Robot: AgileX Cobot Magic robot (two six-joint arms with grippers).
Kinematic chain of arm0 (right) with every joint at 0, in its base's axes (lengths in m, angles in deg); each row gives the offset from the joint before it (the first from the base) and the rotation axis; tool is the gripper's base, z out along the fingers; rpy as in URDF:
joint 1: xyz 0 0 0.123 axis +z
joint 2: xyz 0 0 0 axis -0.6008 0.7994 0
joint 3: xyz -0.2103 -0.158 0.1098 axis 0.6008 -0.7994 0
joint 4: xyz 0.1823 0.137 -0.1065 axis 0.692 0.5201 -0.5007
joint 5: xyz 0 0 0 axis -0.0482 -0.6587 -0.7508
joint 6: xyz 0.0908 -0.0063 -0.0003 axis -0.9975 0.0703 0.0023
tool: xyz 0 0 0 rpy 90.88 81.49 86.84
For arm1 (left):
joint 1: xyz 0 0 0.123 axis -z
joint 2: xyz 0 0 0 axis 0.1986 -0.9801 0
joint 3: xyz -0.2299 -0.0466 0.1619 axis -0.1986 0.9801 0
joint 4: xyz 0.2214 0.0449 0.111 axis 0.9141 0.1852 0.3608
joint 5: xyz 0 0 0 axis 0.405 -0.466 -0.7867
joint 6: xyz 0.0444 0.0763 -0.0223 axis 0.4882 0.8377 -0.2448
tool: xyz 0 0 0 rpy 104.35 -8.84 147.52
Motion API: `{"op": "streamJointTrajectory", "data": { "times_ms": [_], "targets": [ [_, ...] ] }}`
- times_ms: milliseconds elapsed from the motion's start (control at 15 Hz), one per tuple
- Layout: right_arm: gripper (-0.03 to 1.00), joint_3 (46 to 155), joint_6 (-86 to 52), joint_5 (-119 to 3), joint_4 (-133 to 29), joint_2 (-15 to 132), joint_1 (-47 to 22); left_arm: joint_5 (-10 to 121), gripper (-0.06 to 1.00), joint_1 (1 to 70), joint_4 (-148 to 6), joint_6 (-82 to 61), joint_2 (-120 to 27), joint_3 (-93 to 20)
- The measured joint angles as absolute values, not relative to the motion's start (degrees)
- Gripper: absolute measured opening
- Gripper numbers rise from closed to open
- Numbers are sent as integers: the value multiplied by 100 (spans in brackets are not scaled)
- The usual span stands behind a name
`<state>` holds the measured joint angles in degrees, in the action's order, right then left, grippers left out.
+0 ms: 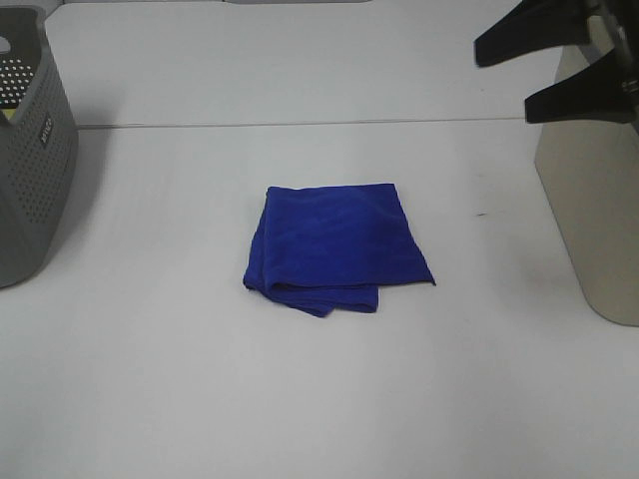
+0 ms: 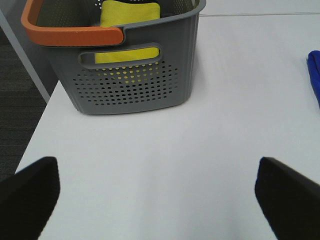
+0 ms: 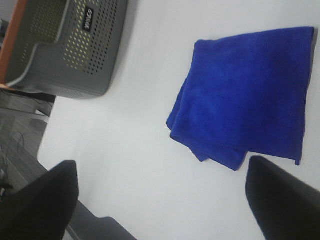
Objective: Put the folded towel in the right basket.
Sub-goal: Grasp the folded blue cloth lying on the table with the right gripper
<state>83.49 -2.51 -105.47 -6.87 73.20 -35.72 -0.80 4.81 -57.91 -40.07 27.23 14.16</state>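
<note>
Exterior high shows the folded towel lying flat, well apart from the wide-open right hand.

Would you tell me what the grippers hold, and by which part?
Nothing: left gripper and right gripper are open, empty; the towel lies on the table.

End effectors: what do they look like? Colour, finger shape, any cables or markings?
Both are matte black. The right end effector has two flat fingers tapering to blunt tips. The left end effector shows only two broad, rounded black finger ends. No cables or markings visible.
</note>
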Motion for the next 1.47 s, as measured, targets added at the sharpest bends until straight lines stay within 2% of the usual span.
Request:
{"op": "streamJointTrajectory", "data": {
  "times_ms": [200, 667, 933, 1133, 1467],
  "targets": [
    [86, 8349, -216, -9791, -813, 8053, -3028, -80, 99, 481, -5791, -4007, 2723, 1416],
    [86, 8354, -136, -9619, -383, 9365, -3022, -80, 99, 481, -5791, -4007, 2723, 1416],
    [87, 8635, 431, -9751, -183, 9915, -3005, -80, 99, 481, -5791, -4007, 2723, 1416],
    [92, 8750, 597, -9722, 310, 9984, -2982, -80, 99, 481, -5791, -4007, 2723, 1416],
    [93, 8790, 729, -9567, 591, 10064, -2931, -80, 99, 481, -5791, -4007, 2723, 1416]
  ]
}}
